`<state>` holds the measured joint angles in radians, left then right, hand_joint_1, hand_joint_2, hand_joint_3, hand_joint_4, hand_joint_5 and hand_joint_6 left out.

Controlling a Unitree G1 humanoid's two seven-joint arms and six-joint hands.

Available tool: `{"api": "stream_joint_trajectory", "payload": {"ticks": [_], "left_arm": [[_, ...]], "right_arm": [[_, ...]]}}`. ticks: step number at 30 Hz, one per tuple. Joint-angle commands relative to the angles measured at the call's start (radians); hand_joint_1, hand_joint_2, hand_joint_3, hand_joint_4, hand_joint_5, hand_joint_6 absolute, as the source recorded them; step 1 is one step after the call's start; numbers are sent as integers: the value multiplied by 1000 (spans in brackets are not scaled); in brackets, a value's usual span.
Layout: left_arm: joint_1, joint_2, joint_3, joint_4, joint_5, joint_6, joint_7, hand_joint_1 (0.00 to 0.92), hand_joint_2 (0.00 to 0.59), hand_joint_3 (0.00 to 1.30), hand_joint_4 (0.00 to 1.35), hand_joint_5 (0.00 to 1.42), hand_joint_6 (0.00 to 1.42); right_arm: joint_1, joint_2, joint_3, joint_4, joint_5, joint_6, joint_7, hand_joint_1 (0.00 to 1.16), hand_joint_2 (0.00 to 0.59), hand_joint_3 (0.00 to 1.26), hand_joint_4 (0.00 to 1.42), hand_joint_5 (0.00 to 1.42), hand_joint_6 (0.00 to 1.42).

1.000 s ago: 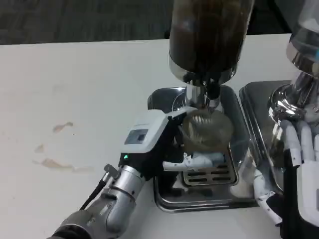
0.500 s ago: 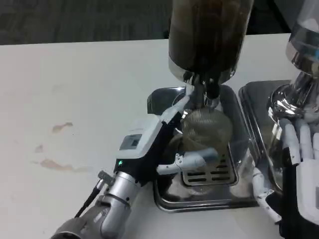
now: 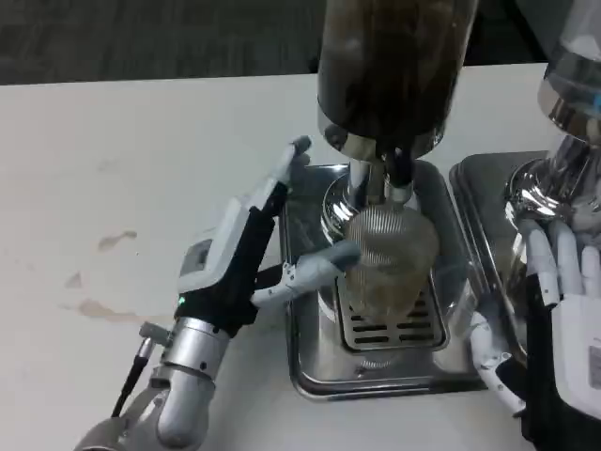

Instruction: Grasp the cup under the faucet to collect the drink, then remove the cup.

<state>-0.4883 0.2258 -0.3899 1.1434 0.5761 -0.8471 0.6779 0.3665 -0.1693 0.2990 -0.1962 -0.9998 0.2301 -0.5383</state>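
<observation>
A clear ribbed cup [image 3: 388,258] stands on the grille of a steel drip tray [image 3: 310,371], right below the faucet [image 3: 398,177] of a dispenser holding dark drink [image 3: 394,56]. My left hand [image 3: 246,246] is just left of the cup with its fingers stretched out and apart. Its thumb tip reaches the cup's left side; I cannot tell whether it touches. Nothing is held in it. My right hand [image 3: 554,310] stays at the right edge, fingers pointing up beside a second dispenser's base, holding nothing.
A second dispenser [image 3: 575,85] with its own steel tray [image 3: 479,188] stands at the right. Brownish stains [image 3: 113,310] mark the white table at the left, where there is wide free room.
My left hand has drawn back leftward from around the cup and its fingers have spread. The cup stays under the faucet. The right hand has barely moved.
</observation>
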Motion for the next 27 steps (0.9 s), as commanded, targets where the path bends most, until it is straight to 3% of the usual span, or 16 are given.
{"api": "stream_joint_trajectory", "payload": {"ticks": [1, 3, 6, 10, 12, 16, 22, 27], "left_arm": [[46, 55, 49, -77, -63, -70, -96, 0, 0, 0, 0, 84, 8], [70, 72, 80, -114, -119, -102, -175, 0, 6, 0, 0, 5, 0], [106, 91, 119, -170, -220, -141, -322, 0, 29, 0, 0, 0, 0], [159, 96, 172, -300, -519, -127, -663, 0, 45, 0, 0, 0, 0], [191, 88, 194, -396, -703, -53, -845, 0, 48, 0, 0, 0, 0], [227, 81, 243, -557, -947, 130, -1126, 0, 51, 0, 0, 0, 0], [235, 77, 285, -785, -1103, 388, -1364, 0, 49, 0, 0, 0, 0], [221, 64, 320, -894, -1146, 531, -1448, 0, 44, 0, 0, 0, 0]], "right_arm": [[-14, -18, 1, 18, -4, -17, 2, 231, 519, 64, 0, 0, 0], [-22, -24, 1, 22, -2, -21, 5, 231, 519, 64, 0, 0, 0], [-29, -33, -2, 28, 3, -27, 11, 231, 519, 64, 0, 0, 0], [-40, -40, -3, 38, 11, -35, 18, 231, 519, 64, 0, 0, 0], [-43, -39, -1, 41, 13, -36, 19, 231, 519, 64, 0, 0, 0], [-47, -34, -1, 48, 19, -38, 20, 231, 519, 64, 0, 0, 0], [-58, -33, -3, 64, 27, -43, 15, 231, 519, 64, 0, 0, 0], [-65, -29, -1, 75, 30, -44, 7, 231, 519, 64, 0, 0, 0]]}}
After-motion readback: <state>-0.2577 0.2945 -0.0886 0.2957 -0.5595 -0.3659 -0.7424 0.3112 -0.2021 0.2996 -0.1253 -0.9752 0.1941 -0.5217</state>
